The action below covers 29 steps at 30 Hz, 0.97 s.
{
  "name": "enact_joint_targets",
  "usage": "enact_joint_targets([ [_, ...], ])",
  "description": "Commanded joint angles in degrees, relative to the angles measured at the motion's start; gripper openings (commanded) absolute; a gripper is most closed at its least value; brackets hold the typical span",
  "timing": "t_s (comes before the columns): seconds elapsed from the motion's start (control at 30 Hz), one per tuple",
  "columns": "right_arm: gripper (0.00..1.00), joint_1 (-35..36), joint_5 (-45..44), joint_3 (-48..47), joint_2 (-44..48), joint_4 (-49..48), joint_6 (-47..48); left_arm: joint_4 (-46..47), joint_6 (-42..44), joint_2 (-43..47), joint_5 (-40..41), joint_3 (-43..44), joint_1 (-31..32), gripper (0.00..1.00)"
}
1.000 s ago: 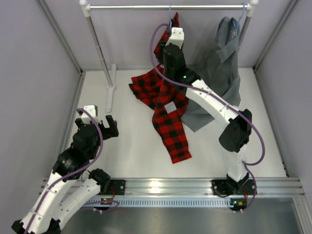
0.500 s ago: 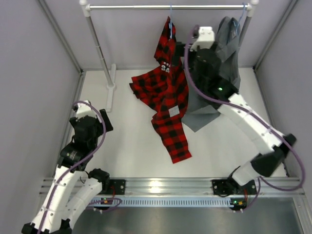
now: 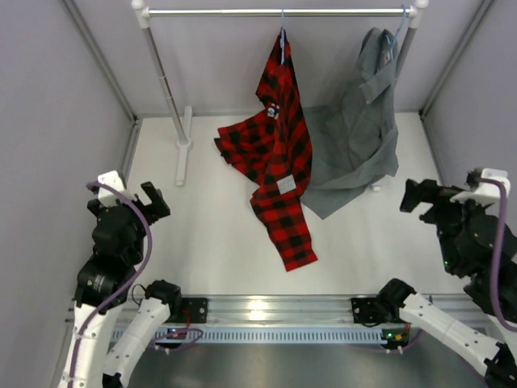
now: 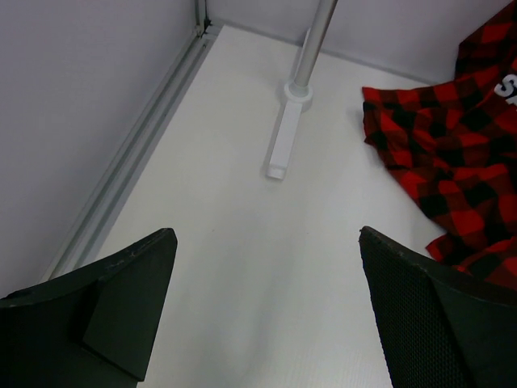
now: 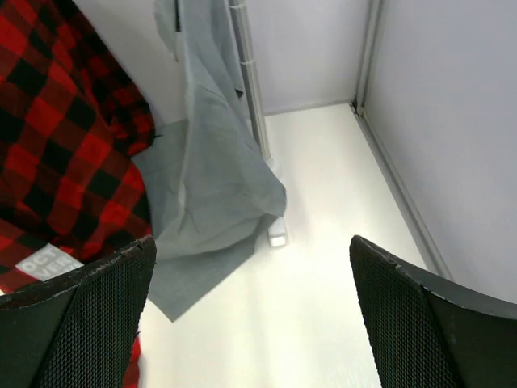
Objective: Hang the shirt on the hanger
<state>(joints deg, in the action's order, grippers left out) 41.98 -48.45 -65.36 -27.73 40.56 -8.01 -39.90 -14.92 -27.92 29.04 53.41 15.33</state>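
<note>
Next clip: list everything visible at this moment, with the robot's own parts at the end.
plaid shirt: one, red and black, hanging from the hanger, lower part spread on the table
hanger: one, light blue, hooked near the rail's middle
grey shirt: one, grey, hanging at the rail's right end, reaching the table
second hanger: one, blue, above the grey shirt, only its hook shows
clothes rail: one, silver with white fittings, along the back
table: one, white, under everything
left gripper: one, black, open and empty, near left
right gripper: one, black, open and empty, near right
</note>
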Motion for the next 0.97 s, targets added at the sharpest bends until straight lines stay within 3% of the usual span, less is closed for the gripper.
enact_joint_targets([
  [0.0, 0.99, 0.2, -0.9, -0.6, 4.3, 14.9, -3.2, -4.5, 1.7, 2.6, -0.7, 4.5, -0.4, 0.98],
  [0.2, 0.99, 0.2, -6.5, 0.4, 6.0, 19.7, -3.9, -8.6, 4.2, 7.9, -2.4, 6.1, -0.4, 0.98],
  [0.93, 0.99, 0.1, -2.4, 2.6, 4.3, 15.4, -0.3, -8.6, 5.5, 10.4, -5.5, 4.6, -0.4, 0.98],
])
